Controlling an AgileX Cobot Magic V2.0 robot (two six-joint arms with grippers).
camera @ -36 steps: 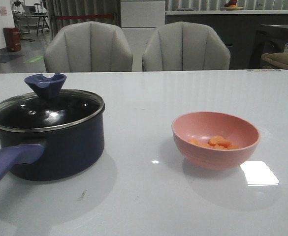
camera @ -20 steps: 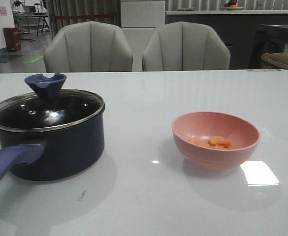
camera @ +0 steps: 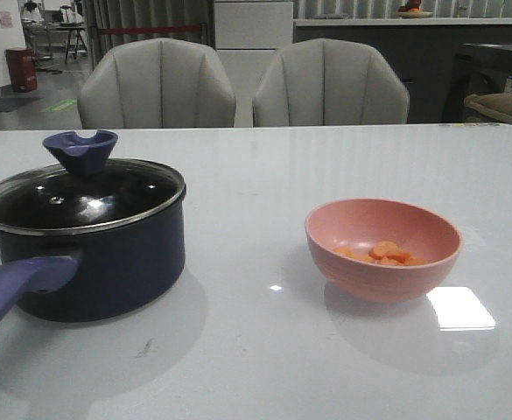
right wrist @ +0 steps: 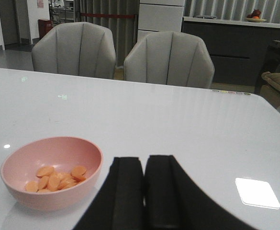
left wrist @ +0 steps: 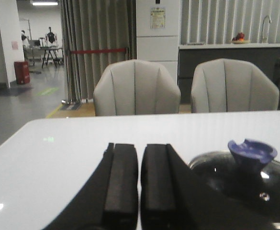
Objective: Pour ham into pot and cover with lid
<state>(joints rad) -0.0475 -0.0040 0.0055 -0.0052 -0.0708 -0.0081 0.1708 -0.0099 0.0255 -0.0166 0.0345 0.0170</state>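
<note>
- Ham [camera: 382,254]: orange-pink slices lying in the bottom of a pink bowl [camera: 383,280], lower right of centre in the front view; the bowl's near wall hides part of the heap.
- Pot [camera: 107,262]: dark, round, left side of the front view, well apart from the bowl. Its purplish handle [camera: 15,284] runs toward the lower left and is cut off by the frame edge.
- Lid [camera: 80,197]: glass with metal rim, seated on the pot; blue notched knob [camera: 81,150] upright on top. The pot's inside is hard to make out through the dark, reflective glass.
- Left gripper [left wrist: 140,179]: black fingers close together with only a thin slit between, holding nothing; the lidded pot sits at the lower right of its wrist view, partly cut off.
- Right gripper [right wrist: 144,191]: fingers likewise nearly touching, empty; bowl at the lower left of its wrist view.
- Neither arm shows in the front view.
- Table [camera: 264,175]: white, glossy, with a bright square glare patch near the bowl.
- Two grey chairs [camera: 157,83] behind the far edge.
</note>
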